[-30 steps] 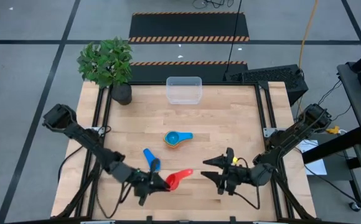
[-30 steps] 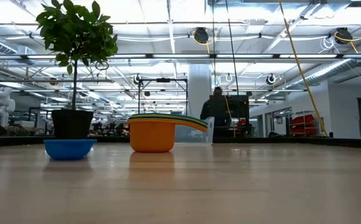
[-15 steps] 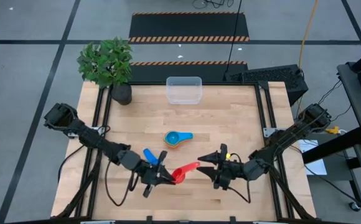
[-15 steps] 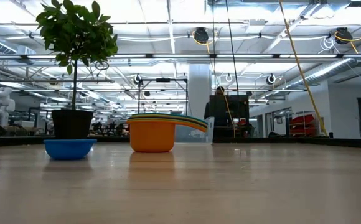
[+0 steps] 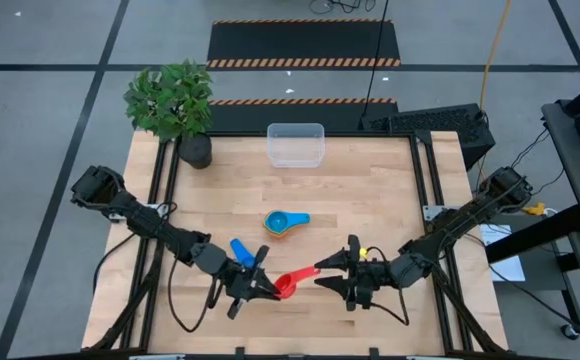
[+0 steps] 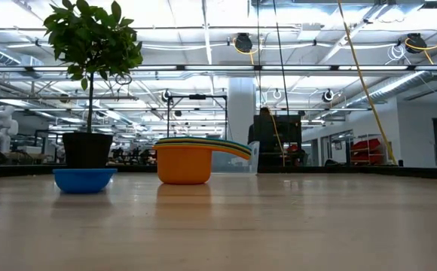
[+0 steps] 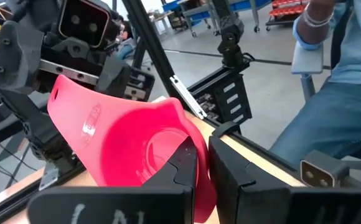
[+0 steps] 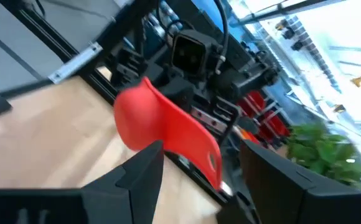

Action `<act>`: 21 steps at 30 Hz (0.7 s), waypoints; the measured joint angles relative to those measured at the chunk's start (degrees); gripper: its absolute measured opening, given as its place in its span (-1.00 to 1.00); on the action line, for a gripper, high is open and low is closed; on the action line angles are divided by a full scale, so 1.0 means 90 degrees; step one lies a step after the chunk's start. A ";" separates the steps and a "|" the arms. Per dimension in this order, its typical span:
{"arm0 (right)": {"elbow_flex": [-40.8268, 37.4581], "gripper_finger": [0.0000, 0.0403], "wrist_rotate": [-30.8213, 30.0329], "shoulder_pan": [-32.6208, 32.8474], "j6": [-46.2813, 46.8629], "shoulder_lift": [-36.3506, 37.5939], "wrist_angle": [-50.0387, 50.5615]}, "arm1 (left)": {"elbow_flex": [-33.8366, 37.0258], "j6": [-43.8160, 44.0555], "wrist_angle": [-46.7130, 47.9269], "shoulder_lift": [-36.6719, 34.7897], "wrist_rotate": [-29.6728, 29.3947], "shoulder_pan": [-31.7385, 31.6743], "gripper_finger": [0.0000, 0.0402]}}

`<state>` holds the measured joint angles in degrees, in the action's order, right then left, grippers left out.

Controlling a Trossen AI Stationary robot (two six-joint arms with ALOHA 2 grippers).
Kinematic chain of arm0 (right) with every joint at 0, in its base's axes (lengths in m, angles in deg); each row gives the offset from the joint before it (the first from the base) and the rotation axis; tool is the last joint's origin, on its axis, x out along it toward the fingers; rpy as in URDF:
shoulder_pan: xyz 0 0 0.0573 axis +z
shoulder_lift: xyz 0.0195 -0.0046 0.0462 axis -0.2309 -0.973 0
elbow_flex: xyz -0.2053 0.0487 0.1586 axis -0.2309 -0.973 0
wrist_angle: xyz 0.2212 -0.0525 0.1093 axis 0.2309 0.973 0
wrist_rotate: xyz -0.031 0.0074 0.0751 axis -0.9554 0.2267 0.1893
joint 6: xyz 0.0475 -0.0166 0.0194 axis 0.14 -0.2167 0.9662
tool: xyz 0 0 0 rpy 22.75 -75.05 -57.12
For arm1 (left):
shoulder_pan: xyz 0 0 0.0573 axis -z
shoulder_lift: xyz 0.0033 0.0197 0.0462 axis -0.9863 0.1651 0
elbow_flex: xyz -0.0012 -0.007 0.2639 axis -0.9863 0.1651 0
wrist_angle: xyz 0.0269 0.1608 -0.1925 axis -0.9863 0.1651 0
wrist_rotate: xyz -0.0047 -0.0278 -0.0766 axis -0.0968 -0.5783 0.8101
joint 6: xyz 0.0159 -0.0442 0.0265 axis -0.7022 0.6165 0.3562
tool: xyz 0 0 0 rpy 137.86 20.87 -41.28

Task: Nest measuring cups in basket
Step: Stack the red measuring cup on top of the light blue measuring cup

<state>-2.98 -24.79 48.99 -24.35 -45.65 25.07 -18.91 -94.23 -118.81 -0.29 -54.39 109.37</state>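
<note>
High view: the left tool (image 5: 260, 284) is clamped on the bowl rim of a small red plastic measuring cup (image 5: 288, 283), held above the near part of the wooden desk (image 5: 370, 190) with its flat handle pointing toward the right arm. The left wrist view confirms the fingers (image 7: 187, 168) pinched tight on the cup wall. The right tool (image 5: 332, 279) stands at the handle tip with its fingers spread; in the right wrist view the handle lies between them with a gap on each side, so it holds nothing yet. This reads as a hand-over in progress. To do it well, the right tool should close squarely across the flat of the handle, well in from the tip, and the left should release only once that grip is firm, or the cup may twist or drop. A dark blue plastic cup (image 5: 242, 254) lies on the desk just beside the left arm. A nested stack of cups with an orange outer cup and light blue inner cup (image 5: 283, 223) sits mid-desk. The clear rectangular plastic basket (image 5: 296, 144) stands at the far edge, well apart and seemingly empty. A green plant in a dark pot (image 5: 174, 106) occupies the far left corner.
</note>
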 joint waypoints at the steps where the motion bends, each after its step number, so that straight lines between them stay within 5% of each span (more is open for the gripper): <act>1: 0.0000 -0.01 0.0122 -0.0050 0.0109 0.0000 0.0005 | 0.0000 -0.0012 0.0023 -0.0002 -0.0010 -0.0003 -0.87; 12: 0.0000 -0.36 0.1089 -0.0442 0.0894 0.0000 0.0296 | 0.0000 0.0170 0.0194 0.0000 -0.0013 -0.0003 -0.87; 21: 0.0000 -0.67 0.1098 -0.0454 0.0909 0.0000 0.0422 | 0.0000 0.0338 0.0373 0.0000 0.0026 -0.0001 -0.87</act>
<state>-2.98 -14.91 44.91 -16.17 -45.65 28.86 -18.91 -91.19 -115.45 -0.28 -54.16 109.36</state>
